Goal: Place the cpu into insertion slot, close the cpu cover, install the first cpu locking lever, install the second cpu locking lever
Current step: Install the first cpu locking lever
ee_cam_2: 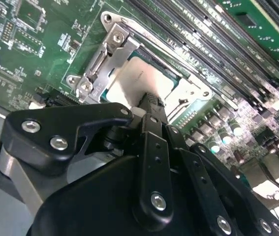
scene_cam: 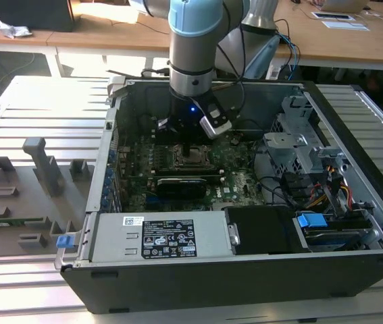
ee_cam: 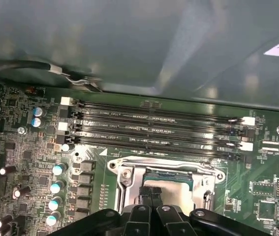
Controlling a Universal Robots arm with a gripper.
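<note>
Down inside the open black tower computer case (scene_cam: 353, 223), the pale-blue and silver robot arm (scene_cam: 194, 40) hangs straight over the green motherboard (ee_cam: 267, 196). The black two-fingered gripper (scene_cam: 192, 150) is right on top of the square black-rimmed insertion slot (scene_cam: 180, 160). And look in both wrist views: the jaws are pressed together into one narrow tip, gripper (ee_cam_2: 151, 101) (ee_cam: 150, 191), pinching nothing. That tip sits on the small flat square cpu with the silvery-grey metal top (ee_cam_2: 129, 81) (ee_cam: 178, 192). The cpu lies flat in the slot.

Around it, the thin square metal cpu cover frame (ee_cam_2: 110, 54) (ee_cam: 124, 183) lies down over the chip's edges, the metal top showing through its big window. A thin silvery wire lever (ee_cam: 164, 160) runs along the cover's side nearest the long narrow black memory slots (ee_cam: 154, 128); whether it is latched, I can't tell.

Elsewhere in the exterior view, a larger black rectangular card (scene_cam: 188, 183) sits just beside the slot, towards the grey metal power supply box (scene_cam: 154, 236) at the case's near wall.
</note>
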